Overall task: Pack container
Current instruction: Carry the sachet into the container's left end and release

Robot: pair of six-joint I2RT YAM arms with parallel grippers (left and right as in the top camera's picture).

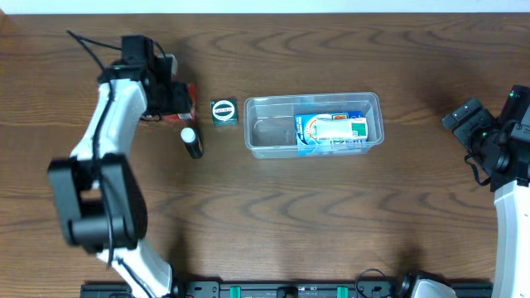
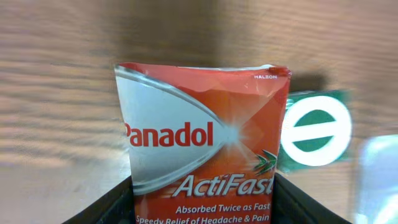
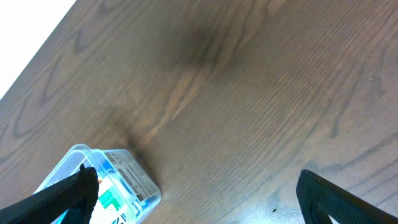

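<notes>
The clear plastic container (image 1: 267, 142) sits mid-table and holds a blue and white box (image 1: 331, 132); its corner shows in the right wrist view (image 3: 134, 180). My left gripper (image 1: 175, 98) at the far left is shut on a red Panadol ActiFast box (image 2: 202, 149), whose red edge shows overhead (image 1: 191, 93). My right gripper (image 3: 196, 193) is open and empty over bare table at the far right (image 1: 484, 136), well clear of the container.
A small green box with a white round mark (image 1: 224, 111) lies just left of the container, also seen past the red box in the left wrist view (image 2: 317, 127). A small black bottle with a white cap (image 1: 192, 141) lies below the left gripper.
</notes>
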